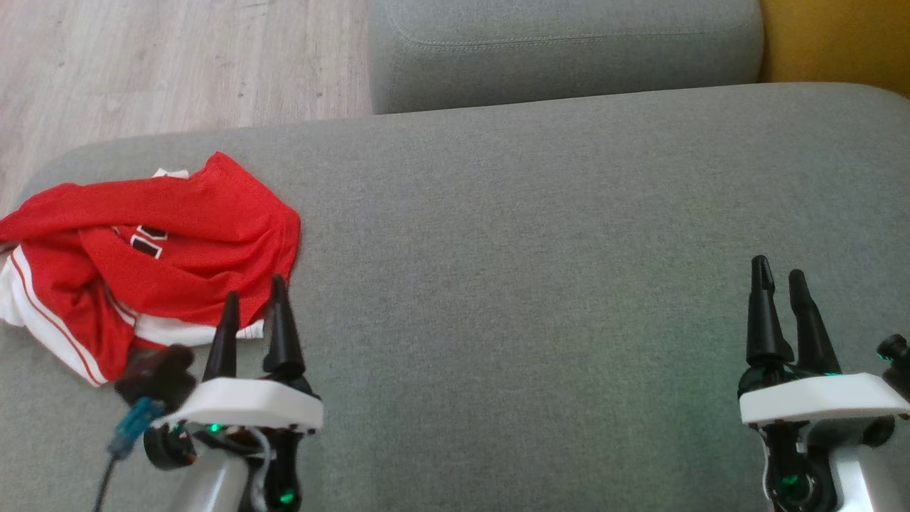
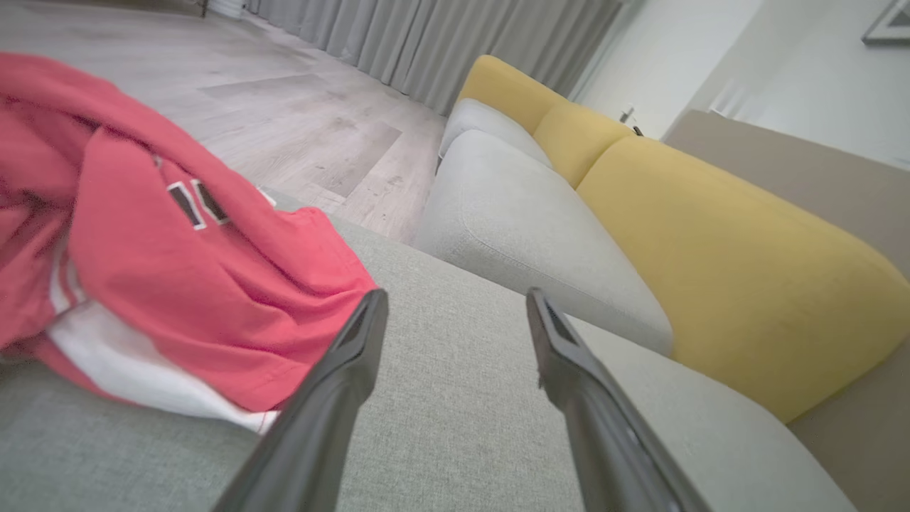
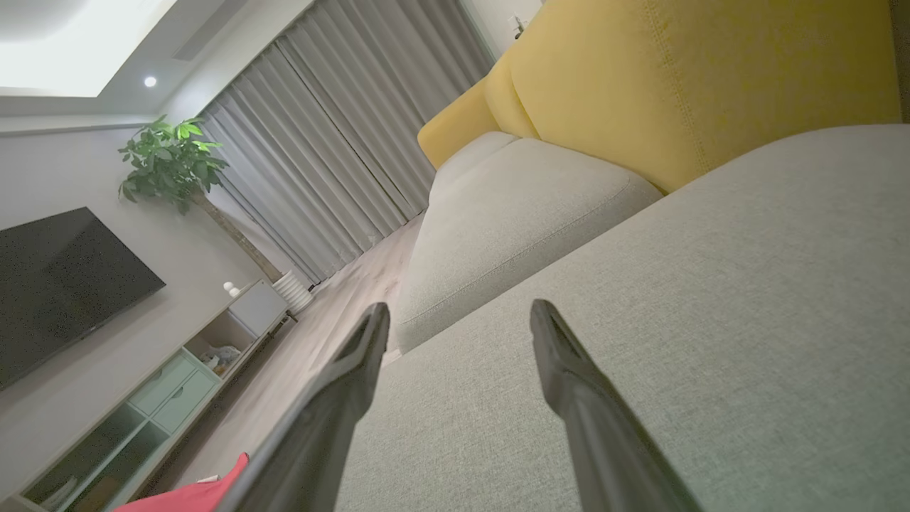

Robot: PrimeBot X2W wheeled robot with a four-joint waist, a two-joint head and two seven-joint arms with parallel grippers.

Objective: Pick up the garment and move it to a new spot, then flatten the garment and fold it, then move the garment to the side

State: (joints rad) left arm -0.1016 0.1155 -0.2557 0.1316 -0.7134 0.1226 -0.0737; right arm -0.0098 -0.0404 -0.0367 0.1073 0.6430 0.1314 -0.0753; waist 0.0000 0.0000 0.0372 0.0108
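Garment [image 1: 142, 263], red with white trim, lies crumpled just ahead and to the left of my left pincer [image 1: 254, 288]. Its jaws stand wide and hold nothing. One finger [image 2: 341, 377] sits right at the hem; I cannot tell if it touches. My right pincer [image 1: 778, 267] is equally wide and empty, over the grey sofa cushion [image 1: 533, 249], well apart from the cloth.

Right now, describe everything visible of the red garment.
The red garment, of thin-looking fabric, has white stripes, a white band and dark, white-edged numerals. It lies crumpled at the left end of the grey fabric cushion. The open left pincer points beside its near edge, not gripping it.
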